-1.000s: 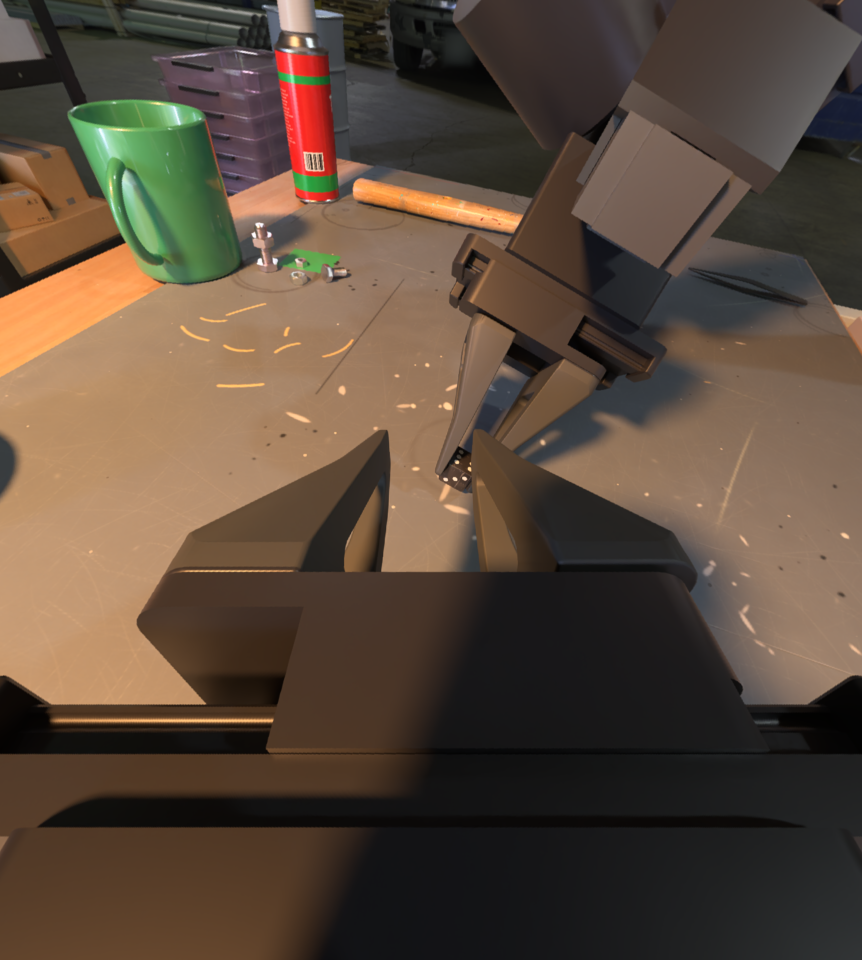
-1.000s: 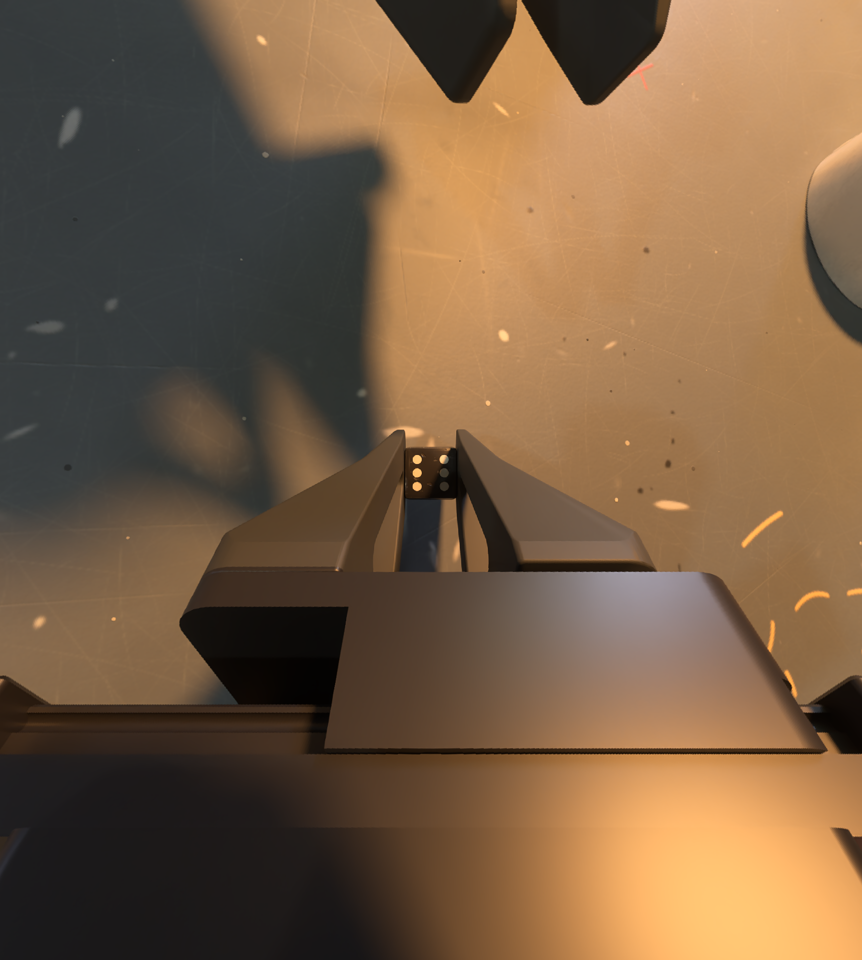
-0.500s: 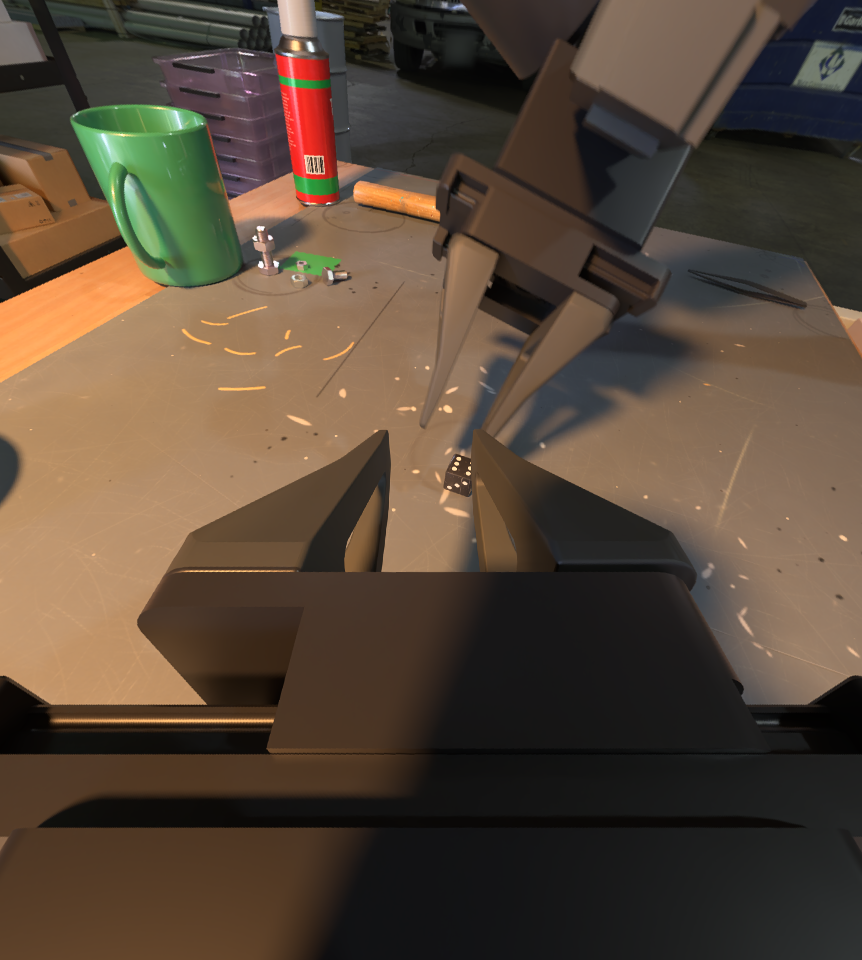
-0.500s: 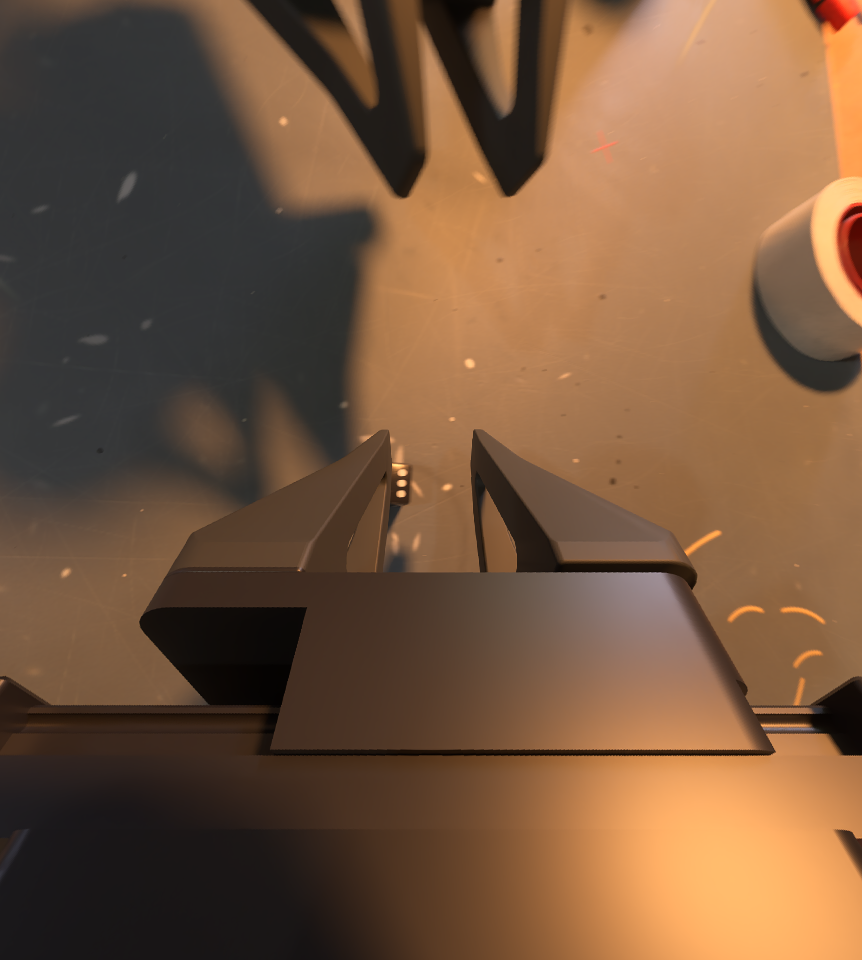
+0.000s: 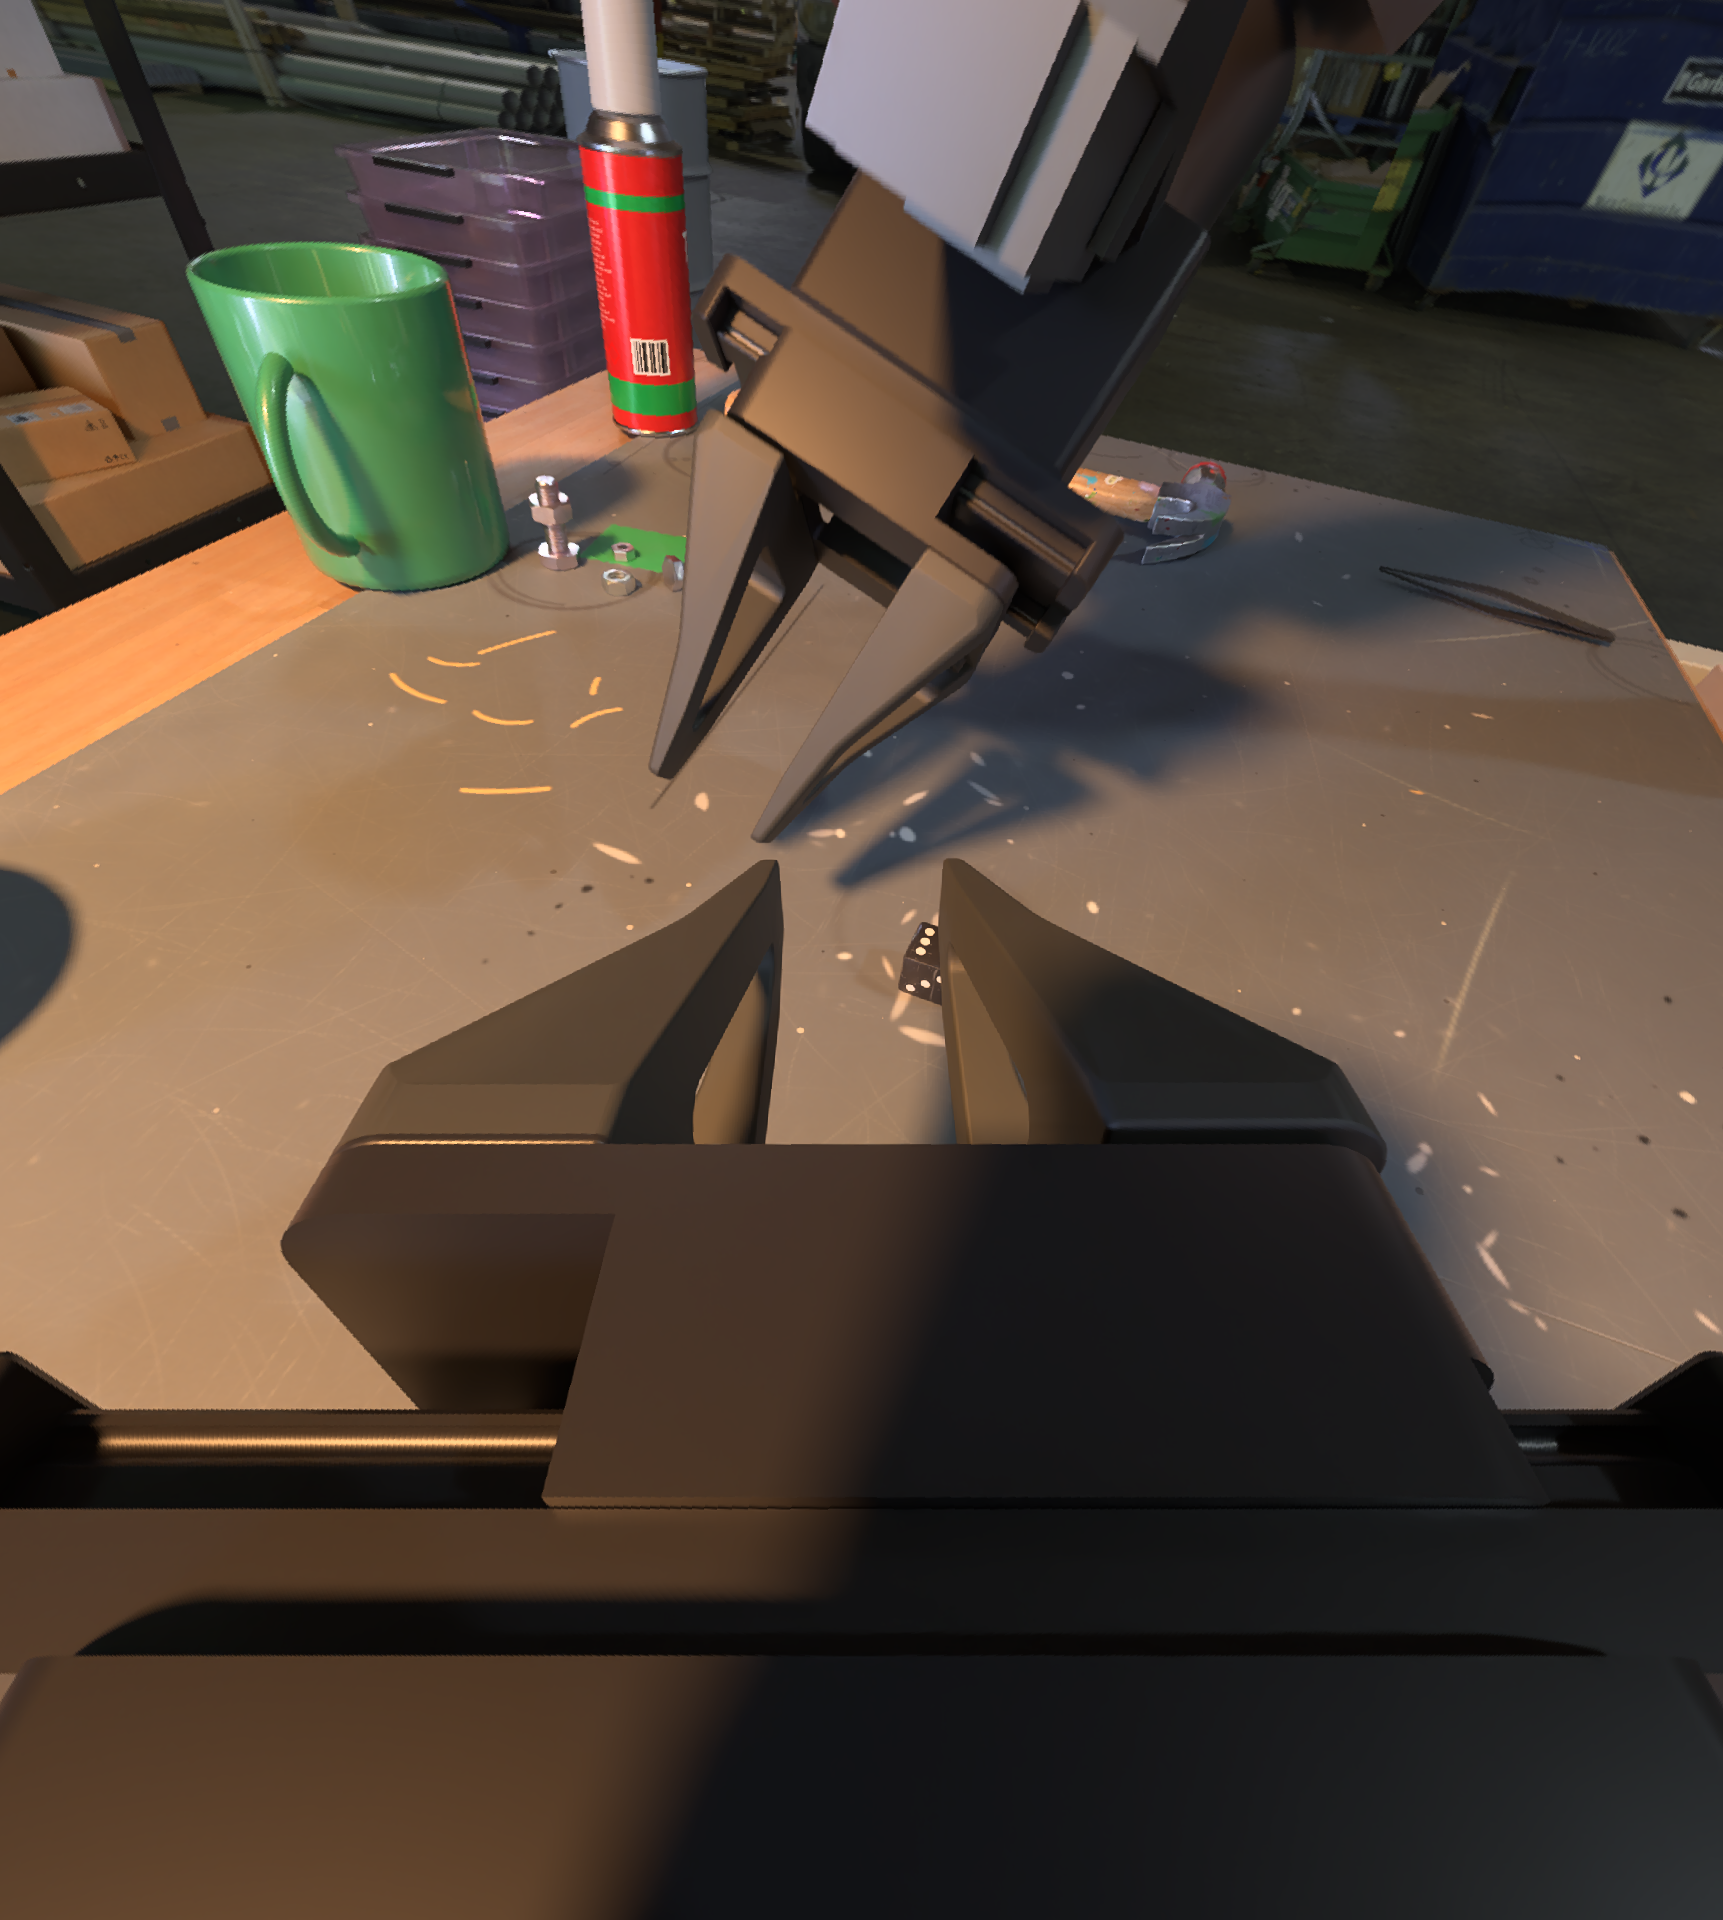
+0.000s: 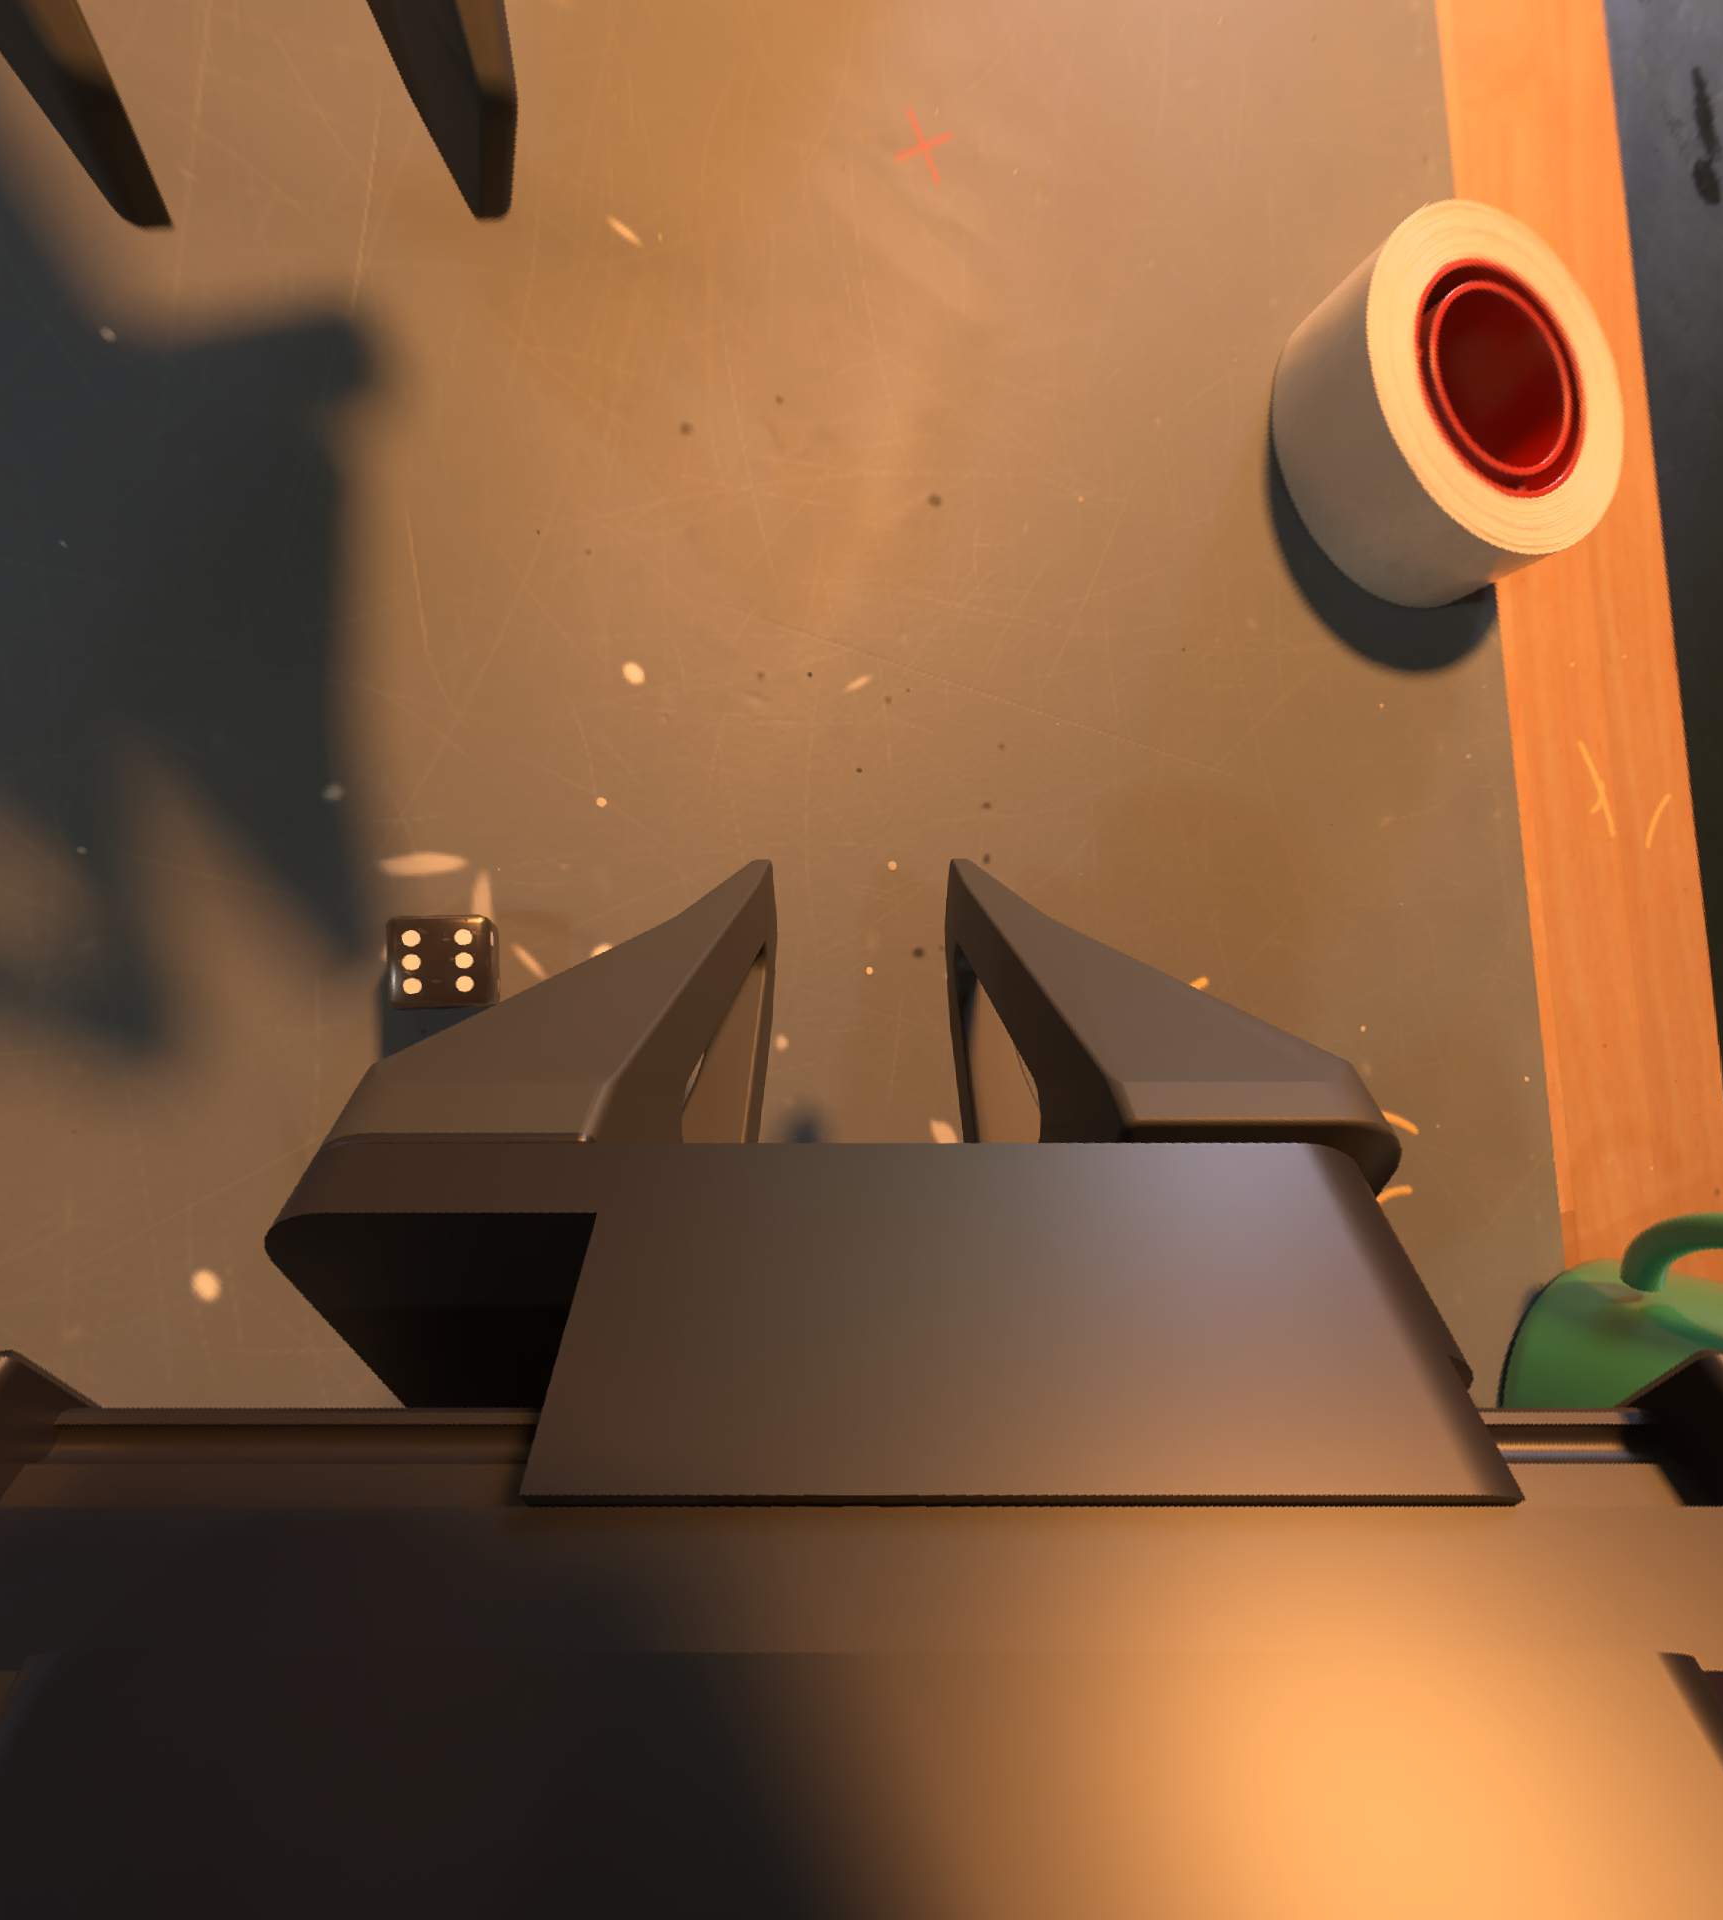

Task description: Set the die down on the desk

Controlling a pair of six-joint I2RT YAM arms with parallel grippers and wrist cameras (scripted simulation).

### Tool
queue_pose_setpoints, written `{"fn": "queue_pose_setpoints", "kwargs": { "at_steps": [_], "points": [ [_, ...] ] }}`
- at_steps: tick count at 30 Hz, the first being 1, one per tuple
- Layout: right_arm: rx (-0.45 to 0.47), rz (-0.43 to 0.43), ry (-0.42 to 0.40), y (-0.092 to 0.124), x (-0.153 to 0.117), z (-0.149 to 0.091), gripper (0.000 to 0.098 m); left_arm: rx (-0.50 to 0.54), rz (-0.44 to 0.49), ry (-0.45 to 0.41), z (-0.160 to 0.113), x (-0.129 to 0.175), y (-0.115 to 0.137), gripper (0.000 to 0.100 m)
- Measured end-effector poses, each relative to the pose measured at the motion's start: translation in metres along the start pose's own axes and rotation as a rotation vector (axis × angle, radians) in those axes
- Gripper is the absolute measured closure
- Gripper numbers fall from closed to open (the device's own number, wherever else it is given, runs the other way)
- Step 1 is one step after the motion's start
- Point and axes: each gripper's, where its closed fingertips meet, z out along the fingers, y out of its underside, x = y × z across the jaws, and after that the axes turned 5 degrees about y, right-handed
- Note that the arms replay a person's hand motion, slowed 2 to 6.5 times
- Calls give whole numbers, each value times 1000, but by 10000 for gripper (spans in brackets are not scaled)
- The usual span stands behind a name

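On the scuffed grey desk [image 6: 940, 520] your small black white-pipped die [image 6: 441, 961] now sits free; your right gripper [image 6: 859, 883], fingers spread, has lifted away. Left gripper [image 5: 859, 883] likewise spread, unchanged.

die [image 5: 920, 961] half behind left tool [image 5: 861, 883]

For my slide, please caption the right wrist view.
Small black die rests on scratched grey desk beside open right gripper.

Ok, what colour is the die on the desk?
Black die with pale cream pips; clearest in the right wrist view.
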Motion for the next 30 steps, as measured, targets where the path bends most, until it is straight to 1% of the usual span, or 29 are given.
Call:
{"fn": "queue_pose_setpoints", "kwargs": {
  "at_steps": [2,6,11,15,21,23,25,27,30],
  "points": [
    [-23,-12,-6,3,-1,4,717,2,-2,-2,-1,0,0,747],
    [-42,-40,-11,5,-4,8,799,9,-7,-6,-2,-2,-1,752],
    [-39,-66,-23,6,-10,4,827,17,-11,-9,-3,-3,-2,758],
    [-43,-84,-27,10,-13,-4,827,23,-13,-8,-4,-3,-3,761],
    [-80,-79,-44,25,-13,-23,825,30,-18,-5,-5,-3,-4,763],
    [-97,-74,-53,30,-13,-29,809,32,-21,-4,-5,-3,-4,763],
    [-105,-66,-61,32,-12,-33,771,35,-24,-3,-5,-3,-5,763],
    [-94,-54,-67,30,-11,-37,737,38,-28,-2,-5,-4,-5,763],
    [-42,-17,-73,18,-7,-41,724,44,-32,-2,-5,-4,-6,764]
  ]
}}
